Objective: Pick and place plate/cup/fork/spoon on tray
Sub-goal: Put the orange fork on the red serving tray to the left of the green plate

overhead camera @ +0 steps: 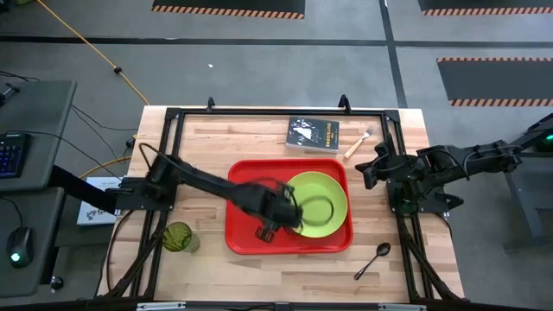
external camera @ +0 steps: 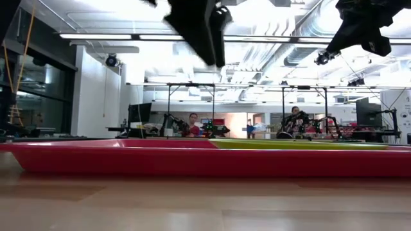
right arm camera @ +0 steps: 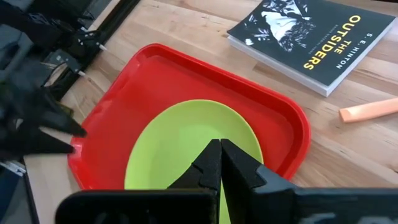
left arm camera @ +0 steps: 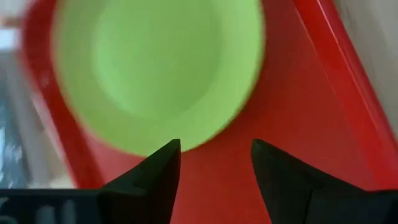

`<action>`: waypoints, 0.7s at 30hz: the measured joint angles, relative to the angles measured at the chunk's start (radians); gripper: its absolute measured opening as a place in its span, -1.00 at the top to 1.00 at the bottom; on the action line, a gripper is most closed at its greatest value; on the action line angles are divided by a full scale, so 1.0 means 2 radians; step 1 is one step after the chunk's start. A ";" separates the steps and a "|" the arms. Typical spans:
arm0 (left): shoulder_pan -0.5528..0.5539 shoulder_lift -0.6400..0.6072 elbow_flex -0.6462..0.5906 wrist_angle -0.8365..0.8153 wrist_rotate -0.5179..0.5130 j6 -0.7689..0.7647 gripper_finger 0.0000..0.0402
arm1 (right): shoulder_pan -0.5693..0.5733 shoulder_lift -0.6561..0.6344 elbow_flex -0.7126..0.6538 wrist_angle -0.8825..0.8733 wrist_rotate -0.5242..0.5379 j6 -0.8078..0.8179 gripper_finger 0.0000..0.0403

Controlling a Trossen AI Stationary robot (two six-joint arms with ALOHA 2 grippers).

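The lime-green plate (overhead camera: 320, 203) lies flat in the right half of the red tray (overhead camera: 246, 229) at the table's middle. My left gripper (overhead camera: 281, 220) hovers over the tray beside the plate's left edge, open and empty; in its wrist view (left arm camera: 214, 152) the plate (left arm camera: 161, 68) lies just ahead. My right gripper (overhead camera: 365, 171) waits shut and empty above the table, right of the tray; it also shows in its wrist view (right arm camera: 219, 155). The olive cup (overhead camera: 179, 237) stands left of the tray. The dark spoon (overhead camera: 373, 259) lies at the near right. The orange-handled fork (overhead camera: 357, 144) lies at the far right.
A black book (overhead camera: 313, 134) lies on the table beyond the tray, next to the fork. In the low view the tray's red rim (external camera: 205, 159) spans the picture, with both grippers well above it. Black frame rails run along the table's left and right sides.
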 joint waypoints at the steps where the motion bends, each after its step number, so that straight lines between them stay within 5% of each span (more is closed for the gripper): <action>1: 0.008 -0.016 -0.005 0.000 0.009 -0.017 0.12 | 0.000 0.002 0.000 0.001 0.000 0.004 1.00; 6: 0.041 -0.122 -0.082 0.073 0.027 -0.107 0.25 | 0.000 0.009 0.000 0.001 0.012 0.036 1.00; 15: 0.095 -0.351 -0.374 0.408 0.018 -0.224 0.35 | 0.000 0.012 0.000 0.002 0.033 0.052 1.00; 21: 0.126 -0.441 -0.490 0.536 0.011 -0.315 0.35 | 0.000 0.013 0.000 0.017 0.045 0.064 1.00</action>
